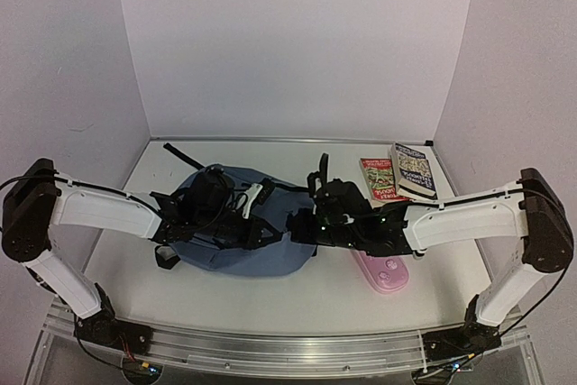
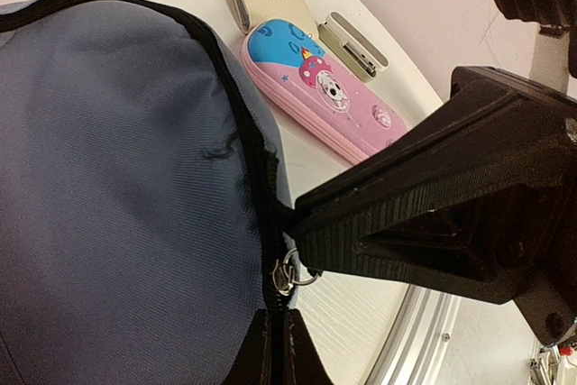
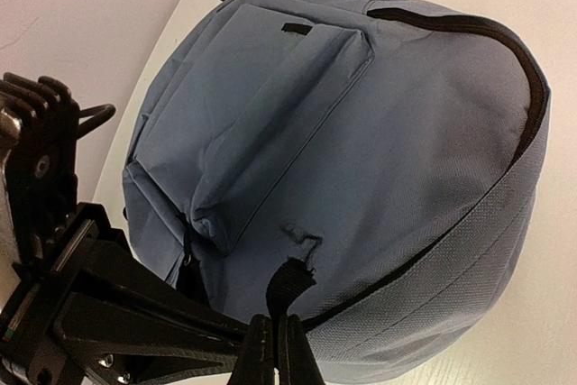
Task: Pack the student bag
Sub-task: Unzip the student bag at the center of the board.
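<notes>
Closest in: left gripper pinched shut on the bag's zip seam, just beside the pull ring. Touching the same near-right edge, right gripper clamped shut on bag fabric. Bag flat on table, zip line running away from both; left gripper nearer the pull. Right of bag: pink case, books beyond.

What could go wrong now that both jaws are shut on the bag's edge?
1. The left gripper and right gripper have their jaws shut on the student bag close together by the zipper pull. Pulling apart could slip off or strain the seam.
2. The pencil case lies close beside the bag; a sideways tug may knock it.
</notes>
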`<state>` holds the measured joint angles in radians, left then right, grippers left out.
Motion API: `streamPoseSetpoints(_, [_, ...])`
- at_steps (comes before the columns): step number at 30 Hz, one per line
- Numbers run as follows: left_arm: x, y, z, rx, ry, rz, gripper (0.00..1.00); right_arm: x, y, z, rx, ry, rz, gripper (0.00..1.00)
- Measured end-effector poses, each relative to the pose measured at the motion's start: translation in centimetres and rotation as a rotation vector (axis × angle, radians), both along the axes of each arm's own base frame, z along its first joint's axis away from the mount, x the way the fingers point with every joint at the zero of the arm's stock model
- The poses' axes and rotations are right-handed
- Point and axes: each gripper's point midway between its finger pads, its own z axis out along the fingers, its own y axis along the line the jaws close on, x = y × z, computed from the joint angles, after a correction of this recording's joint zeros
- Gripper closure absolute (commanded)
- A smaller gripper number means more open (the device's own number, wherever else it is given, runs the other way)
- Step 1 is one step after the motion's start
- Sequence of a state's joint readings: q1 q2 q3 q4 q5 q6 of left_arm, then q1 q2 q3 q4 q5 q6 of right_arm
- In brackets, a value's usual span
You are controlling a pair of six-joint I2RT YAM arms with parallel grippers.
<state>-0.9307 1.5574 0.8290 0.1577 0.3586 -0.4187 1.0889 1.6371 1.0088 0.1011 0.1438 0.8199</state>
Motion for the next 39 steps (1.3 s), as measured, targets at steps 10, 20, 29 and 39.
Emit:
streamPoseSetpoints(10, [-0.3,0.6,-0.5,0.012,0.008,0.006,1.00,1.5,-2.0,-0.7,-0.026,0.010,-0.050,1.00])
streamPoseSetpoints(20, [-1.7,2.2,-0.5,0.015,0.039,0.021,1.00,2.7,-3.7,-0.5,-0.031,0.013,-0.084,1.00])
streamPoseSetpoints(29, [-3.7,5.1,-0.7,0.047,0.099,0.056,1.00,3.3,-4.6,-0.9,-0.040,0.023,-0.099,1.00])
streamPoseSetpoints(39, [-4.9,6.8,-1.3,0.079,0.162,0.099,0.68,3.4,-4.9,-1.5,-0.035,0.034,-0.086,1.00])
